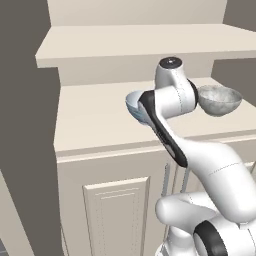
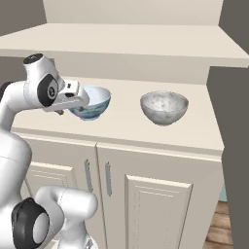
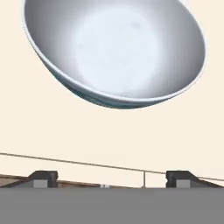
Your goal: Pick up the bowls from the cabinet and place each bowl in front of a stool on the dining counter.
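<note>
1. The blue-patterned bowl (image 2: 90,103) stands upright on the cabinet (image 2: 160,133) top, under the open shelf (image 2: 146,46); in the left base view the arm's forearm hides most of it, so just a pale blue sliver (image 1: 133,104) shows.
2. The grey speckled bowl (image 2: 164,107) stands on the same surface, well apart from the first and toward the dark grey panel (image 2: 236,146); it is seen whole from both sides (image 1: 219,100).
3. The gripper (image 3: 110,177) has its jaws spread wide and released, grasping nothing; the two dark fingertips (image 3: 43,178) sit short of the patterned bowl (image 3: 116,52), with bare cream surface between them and it.
4. In the right base view the hand lies just beside that bowl's rim, but the fingers themselves are too small and shadowed to make out.
5. The cabinet doors' slim grey handles (image 2: 88,175) are partly covered by the arm in the left base view.
</note>
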